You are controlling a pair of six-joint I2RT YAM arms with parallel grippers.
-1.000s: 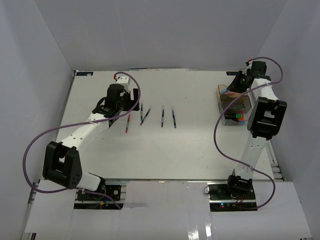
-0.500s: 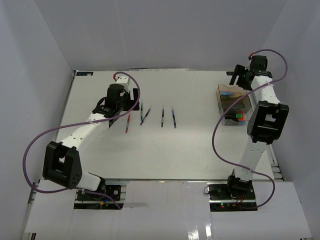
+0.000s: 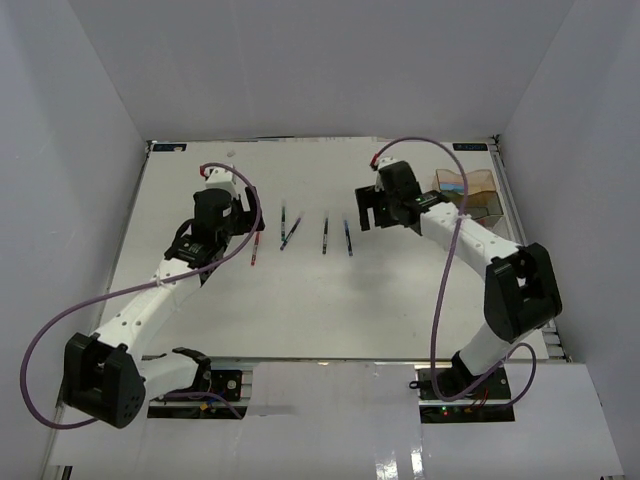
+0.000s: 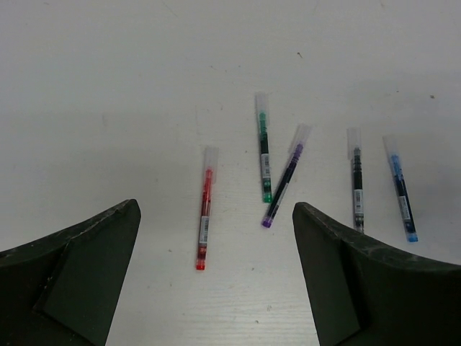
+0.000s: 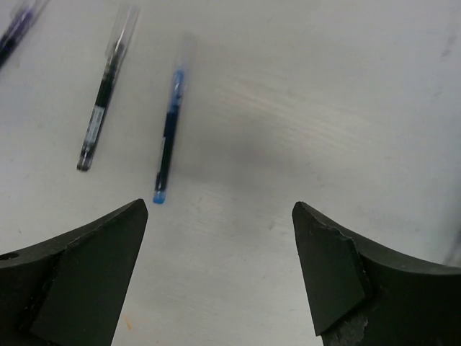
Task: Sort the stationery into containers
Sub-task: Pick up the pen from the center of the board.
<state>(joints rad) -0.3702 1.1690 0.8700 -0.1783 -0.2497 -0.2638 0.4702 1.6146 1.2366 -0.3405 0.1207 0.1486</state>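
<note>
Blue pen (image 5: 169,137) lies on the table (image 5: 324,86) at about eleven o'clock from the empty, wide-spread right gripper (image 5: 220,209), its long axis nearly twelve-to-six, far nearer it than the likewise wide left gripper (image 4: 216,209).

A thin clear-capped red pen (image 4: 204,216), green pen (image 4: 263,155), purple pen (image 4: 285,176), black pen (image 4: 356,180) and blue pen (image 4: 400,189) lie flat in a loose row, well apart from the amber translucent tray (image 3: 482,186).
</note>
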